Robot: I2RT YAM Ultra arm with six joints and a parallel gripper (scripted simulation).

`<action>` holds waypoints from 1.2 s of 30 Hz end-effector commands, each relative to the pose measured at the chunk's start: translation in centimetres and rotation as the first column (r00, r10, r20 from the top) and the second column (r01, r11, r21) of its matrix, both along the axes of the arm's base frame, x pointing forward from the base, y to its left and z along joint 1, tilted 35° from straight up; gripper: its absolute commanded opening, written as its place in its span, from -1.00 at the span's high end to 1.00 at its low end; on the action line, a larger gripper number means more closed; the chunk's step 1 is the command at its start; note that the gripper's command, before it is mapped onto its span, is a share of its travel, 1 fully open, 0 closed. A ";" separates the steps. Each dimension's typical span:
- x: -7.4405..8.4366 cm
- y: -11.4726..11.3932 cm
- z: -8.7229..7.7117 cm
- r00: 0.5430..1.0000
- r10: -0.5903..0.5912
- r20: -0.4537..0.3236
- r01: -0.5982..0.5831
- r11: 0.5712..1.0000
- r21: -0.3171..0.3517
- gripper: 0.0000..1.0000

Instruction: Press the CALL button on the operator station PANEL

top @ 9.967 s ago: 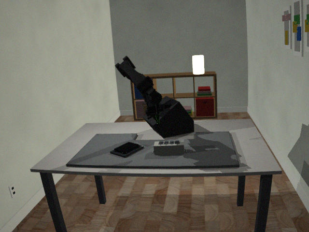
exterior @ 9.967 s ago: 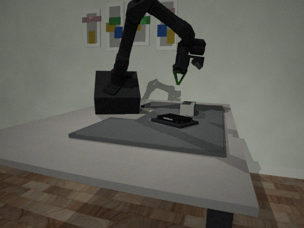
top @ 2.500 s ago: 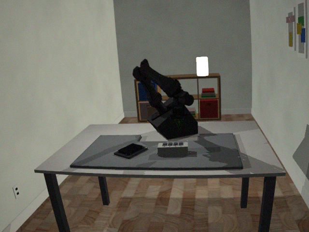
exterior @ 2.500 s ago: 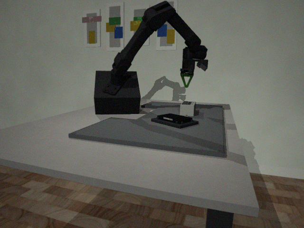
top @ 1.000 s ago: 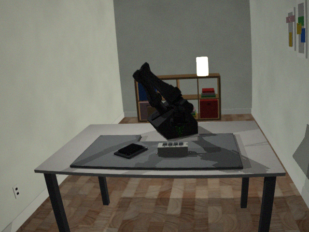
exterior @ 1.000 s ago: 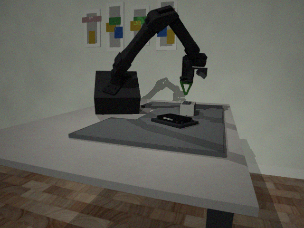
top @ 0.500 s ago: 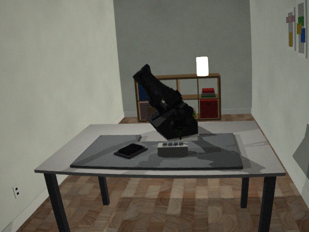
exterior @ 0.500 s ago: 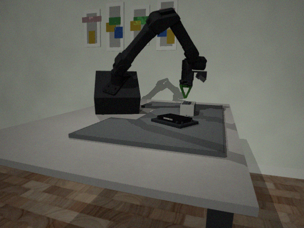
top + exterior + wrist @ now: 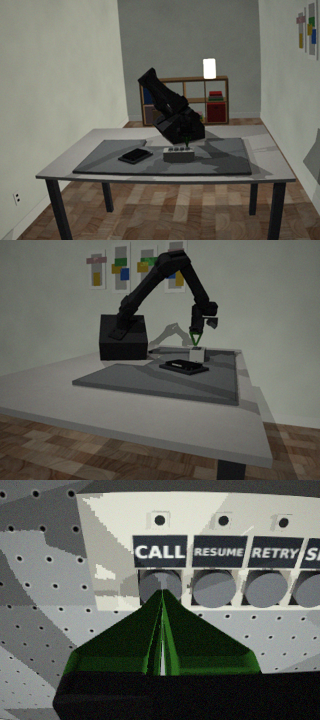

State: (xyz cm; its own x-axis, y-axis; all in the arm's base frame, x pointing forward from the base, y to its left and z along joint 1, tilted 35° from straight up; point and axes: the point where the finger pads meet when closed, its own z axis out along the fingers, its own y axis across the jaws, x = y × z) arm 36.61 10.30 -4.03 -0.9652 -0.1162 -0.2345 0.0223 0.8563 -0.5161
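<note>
The PANEL (image 9: 200, 547) is a light box with round grey buttons in a row, labelled from the left CALL (image 9: 160, 551), RESUME (image 9: 218, 551), RETRY (image 9: 275, 552) and a cut-off label at the right edge. My gripper (image 9: 162, 599) is shut, its green fingertips meeting in a point over the CALL button (image 9: 160, 584). The lamps beyond the labels (image 9: 159, 520) look dark. In the top view the gripper (image 9: 187, 141) is at the right end of the PANEL (image 9: 178, 154). In the exterior view its tip (image 9: 195, 344) is at the PANEL's top (image 9: 197, 353). The black plate M06 (image 9: 135, 155) lies on its nest.
A dark perforated mat (image 9: 165, 157) covers the table's middle. The arm's black base block (image 9: 123, 337) stands behind the mat. The plate on its nest (image 9: 184, 370) lies close to the PANEL. A shelf (image 9: 184, 99) stands at the far wall.
</note>
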 end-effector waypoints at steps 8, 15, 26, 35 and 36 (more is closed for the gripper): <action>0.3 0.5 0.4 1.000 0.010 0.016 -0.010 1.000 0.007 1.00; 0.1 0.3 -0.3 1.000 0.017 0.009 -0.017 1.000 -0.004 1.00; 0.2 0.1 -0.3 1.000 0.015 0.015 -0.015 1.000 -0.001 1.00; 0.1 -0.3 -1.1 1.000 0.015 0.001 -0.014 1.000 -0.009 1.00; 0.2 -0.3 -1.1 1.000 0.013 0.002 -0.013 1.000 -0.007 1.00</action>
